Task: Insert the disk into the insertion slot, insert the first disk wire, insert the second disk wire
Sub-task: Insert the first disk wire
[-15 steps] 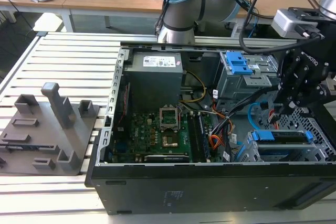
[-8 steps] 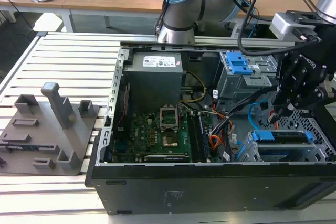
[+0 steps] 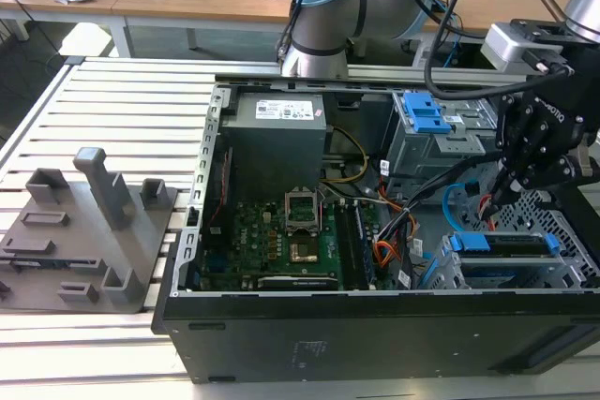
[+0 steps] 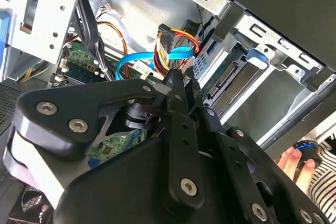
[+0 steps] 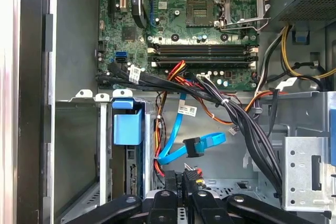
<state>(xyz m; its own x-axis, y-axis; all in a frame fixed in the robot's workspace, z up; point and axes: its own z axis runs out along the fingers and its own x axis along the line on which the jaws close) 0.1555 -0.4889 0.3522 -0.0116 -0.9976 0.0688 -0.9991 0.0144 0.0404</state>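
Poised low inside an open computer case (image 3: 281, 348) on a slatted table (image 3: 112, 100), toward the exterior view's right: the gripper (image 3: 497, 196), among the cables. Just on the near side of it, the disk (image 3: 497, 243): silver-grey, framed in its bright blue caddy, already lying inside the insertion slot (image 3: 567, 274), the low perforated grey cage at the case's near corner on the exterior view's right. Farther back, 1 taller grey metal bay (image 3: 412, 152) with a blue latch, apart from the slot. Toward the exterior view's left inside the case, a green motherboard (image 3: 281, 231) and, behind it, a grey power supply (image 3: 277, 142). Well off to the exterior view's left of the case, 1 grey moulded fixture (image 3: 89, 231) resting on the slats.

In both wrist views, jaws drawn close together, leaving only a narrow gap between the 2 fingertips (image 4: 176, 80). Right at those tips, 1 black power plug (image 4: 165, 38) trailing red, yellow and black wires. Pinched, not merely touched. Just beside the plug, 1 bright blue data cable (image 4: 178, 53), with its black end hanging free in the first wrist view, apart from the disk. Beyond the cables in the second wrist view, the disk's underside inside the slot's sheet-metal frame. Outside the case there, a person's hand (image 4: 290, 158) next to a striped sleeve (image 4: 323, 178).
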